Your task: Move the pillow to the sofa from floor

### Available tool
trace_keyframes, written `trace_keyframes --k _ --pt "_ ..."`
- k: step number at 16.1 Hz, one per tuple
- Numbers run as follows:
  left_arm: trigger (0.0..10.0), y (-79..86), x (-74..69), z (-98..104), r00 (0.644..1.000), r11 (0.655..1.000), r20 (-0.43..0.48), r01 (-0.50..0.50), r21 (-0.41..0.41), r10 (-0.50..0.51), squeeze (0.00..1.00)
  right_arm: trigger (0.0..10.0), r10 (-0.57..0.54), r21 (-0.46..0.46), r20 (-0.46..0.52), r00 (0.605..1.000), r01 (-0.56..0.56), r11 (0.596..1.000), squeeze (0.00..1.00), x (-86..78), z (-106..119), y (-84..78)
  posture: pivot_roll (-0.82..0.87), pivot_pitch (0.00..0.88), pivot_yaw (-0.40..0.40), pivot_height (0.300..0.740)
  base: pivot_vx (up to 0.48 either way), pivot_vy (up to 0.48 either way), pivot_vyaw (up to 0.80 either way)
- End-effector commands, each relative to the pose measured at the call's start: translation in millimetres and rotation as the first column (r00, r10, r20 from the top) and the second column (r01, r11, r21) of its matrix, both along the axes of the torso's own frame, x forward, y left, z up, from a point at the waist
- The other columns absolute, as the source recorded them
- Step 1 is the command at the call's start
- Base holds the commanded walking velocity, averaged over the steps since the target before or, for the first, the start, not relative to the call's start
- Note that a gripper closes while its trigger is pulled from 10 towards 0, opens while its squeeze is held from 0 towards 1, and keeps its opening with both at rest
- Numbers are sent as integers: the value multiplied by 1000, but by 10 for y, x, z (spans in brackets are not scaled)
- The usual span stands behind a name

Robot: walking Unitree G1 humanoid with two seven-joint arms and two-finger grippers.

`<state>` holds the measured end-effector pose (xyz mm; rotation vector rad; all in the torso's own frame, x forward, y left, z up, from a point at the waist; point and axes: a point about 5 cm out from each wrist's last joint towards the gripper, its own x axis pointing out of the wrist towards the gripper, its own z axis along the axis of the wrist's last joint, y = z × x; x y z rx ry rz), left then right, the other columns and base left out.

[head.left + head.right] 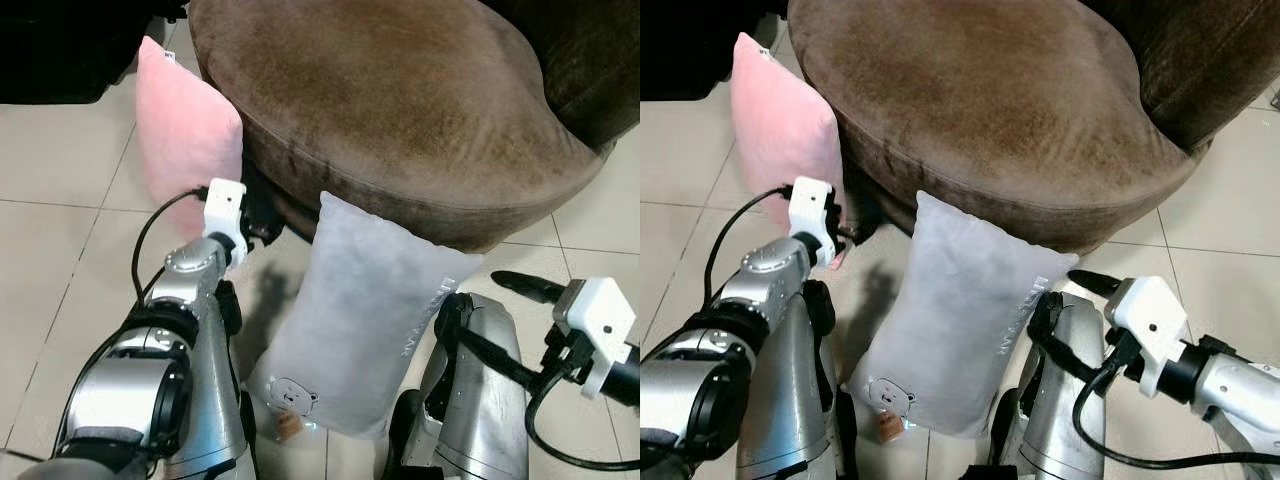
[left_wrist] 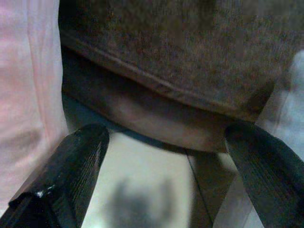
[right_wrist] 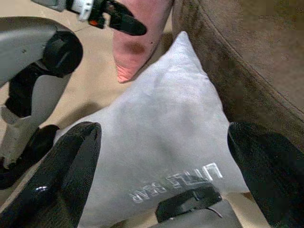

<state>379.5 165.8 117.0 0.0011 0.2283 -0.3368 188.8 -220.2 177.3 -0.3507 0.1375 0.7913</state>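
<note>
A grey pillow (image 1: 360,320) with a small bear print stands on the tiled floor and leans against the front of the round brown sofa (image 1: 400,110). A pink pillow (image 1: 185,140) leans on the sofa further left. My left gripper (image 2: 166,133) is open, low in the gap between the two pillows, pointing under the sofa's edge with nothing between its fingers. My right gripper (image 3: 164,130) is open too. It sits just right of the grey pillow, and its fingers (image 1: 525,286) point at the pillow's upper half without touching it.
Bare beige floor tiles (image 1: 60,230) stretch to the left, and more tiles (image 1: 600,230) lie to the right. Dark furniture (image 1: 60,50) stands at the far left. The sofa's backrest (image 1: 590,60) rises at the far right.
</note>
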Motion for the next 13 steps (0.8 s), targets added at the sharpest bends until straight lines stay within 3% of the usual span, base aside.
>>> trace_keyframes --k 1,4,6,8,10,13 --pt "10000 -71 -4 -30 1000 999 -10 -1 -48 0 0 10000 12 -1 -14 1000 -12 1000 0 -36 11 28 7 252 -31 375 0 0 0" --pt "10000 -111 31 22 999 979 -3 -53 -195 54 0 10000 21 -1 -30 999 -21 1000 0 -69 6 44 -4 258 -35 375 0 0 0" --pt "10000 -171 18 -49 992 950 -59 -120 -287 108 0 10000 23 -6 -41 999 -23 1000 0 -102 18 40 -35 266 -56 375 0 0 0" --pt "10000 -235 -1 -103 989 935 -91 -141 -324 118 0 10000 26 -18 -48 999 -26 999 0 -123 33 20 -49 270 -69 375 0 0 0" --pt "10000 -400 -43 -185 987 919 -125 -136 -371 96 0 10000 33 -35 -53 998 -34 999 0 -159 96 -9 -92 281 -94 375 0 0 0" --pt "10000 -586 -121 -312 984 924 -167 -124 -361 66 0 10000 41 -60 -59 997 -44 997 0 -245 240 -29 -159 304 -125 375 0 0 0"
